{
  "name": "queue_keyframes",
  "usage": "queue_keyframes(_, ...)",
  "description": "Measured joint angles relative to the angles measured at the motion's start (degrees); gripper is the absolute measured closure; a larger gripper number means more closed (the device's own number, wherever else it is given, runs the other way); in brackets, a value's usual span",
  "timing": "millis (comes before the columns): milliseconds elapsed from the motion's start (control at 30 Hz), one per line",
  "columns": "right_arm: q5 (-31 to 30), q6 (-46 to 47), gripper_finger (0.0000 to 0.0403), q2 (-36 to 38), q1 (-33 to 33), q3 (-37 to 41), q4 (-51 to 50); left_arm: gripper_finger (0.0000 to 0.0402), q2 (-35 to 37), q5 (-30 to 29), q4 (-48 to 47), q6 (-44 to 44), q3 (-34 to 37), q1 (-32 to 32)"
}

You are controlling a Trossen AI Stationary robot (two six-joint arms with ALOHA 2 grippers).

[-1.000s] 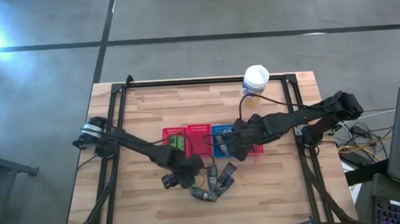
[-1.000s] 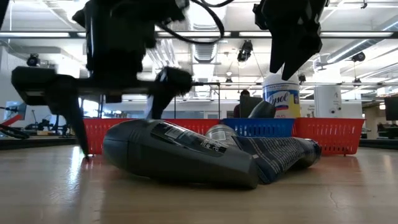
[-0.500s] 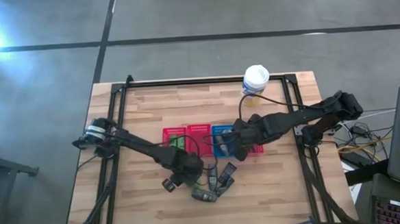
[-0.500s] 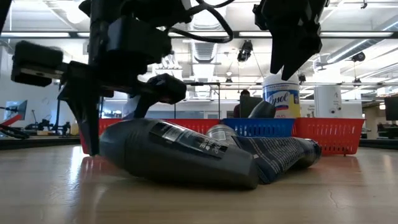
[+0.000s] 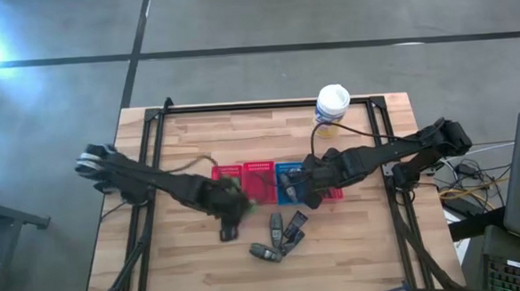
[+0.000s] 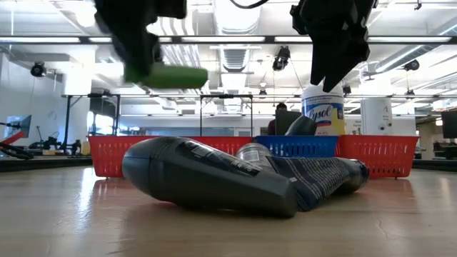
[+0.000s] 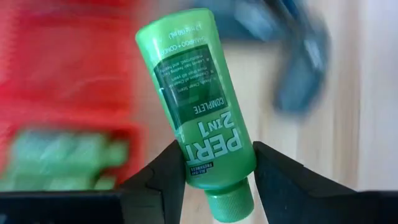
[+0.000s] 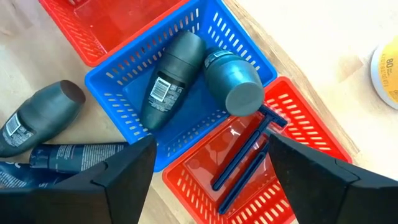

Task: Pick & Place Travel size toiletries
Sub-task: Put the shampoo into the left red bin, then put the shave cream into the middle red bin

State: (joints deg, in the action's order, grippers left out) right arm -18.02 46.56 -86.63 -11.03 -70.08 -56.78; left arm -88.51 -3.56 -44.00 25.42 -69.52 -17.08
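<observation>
Above the counter [image 5: 195, 265], beside the red basket [image 5: 229, 176] | your left gripper [image 7: 217, 180] clamps the green tube [image 7: 199, 106] near its cap | thin hold; it may swing and slip free | right gripper [image 8: 208, 168] open over blue basket [image 8: 180, 74]

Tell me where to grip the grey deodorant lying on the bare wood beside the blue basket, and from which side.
Grip the grey deodorant across its rounded body at mid-length, coming straight down. It lies flat on its side on the wood, so both long flanks look exposed. The dark blue tube lies close beside it, so the right gripper should probably stay nearer the cap end.
</observation>
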Motion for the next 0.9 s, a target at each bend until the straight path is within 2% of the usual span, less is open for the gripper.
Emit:
queue_keyframes(100,-0.09,0.12,0.0101,0.00,0.00,0.00,0.01,0.0238,6.13,-10.37,-0.04,25.27,2.79,-0.10)
queue_keyframes(167,-0.30,0.12,0.0097,0.00,0.00,0.00,0.01,0.0238,9.41,-15.66,-0.07,38.76,5.92,-0.07)
queue_keyframes(233,-1.06,0.14,0.0091,-0.01,0.00,0.00,0.00,0.0238,11.70,-18.16,-0.08,47.24,9.57,-0.07)
queue_keyframes(333,-1.49,-0.01,0.0080,-0.02,0.02,0.01,0.01,0.0238,13.57,-18.65,2.48,54.65,15.75,0.32)
queue_keyframes(500,-1.11,-1.53,0.0061,0.09,0.00,0.00,-0.05,0.0205,14.23,-18.48,12.44,60.40,23.08,1.51)
queue_keyframes(667,0.13,-2.22,0.0044,0.81,-0.06,-0.31,-0.32,0.0150,14.46,-19.11,13.76,62.47,24.06,2.82)
queue_keyframes(800,1.45,-3.22,0.0044,1.41,-0.07,-0.33,-0.32,0.0115,14.71,-21.12,13.57,58.29,22.49,3.15)
queue_keyframes(900,5.78,-6.82,0.0051,1.69,-0.52,-0.33,-0.32,0.0104,14.78,-21.35,14.75,46.96,20.41,3.09)
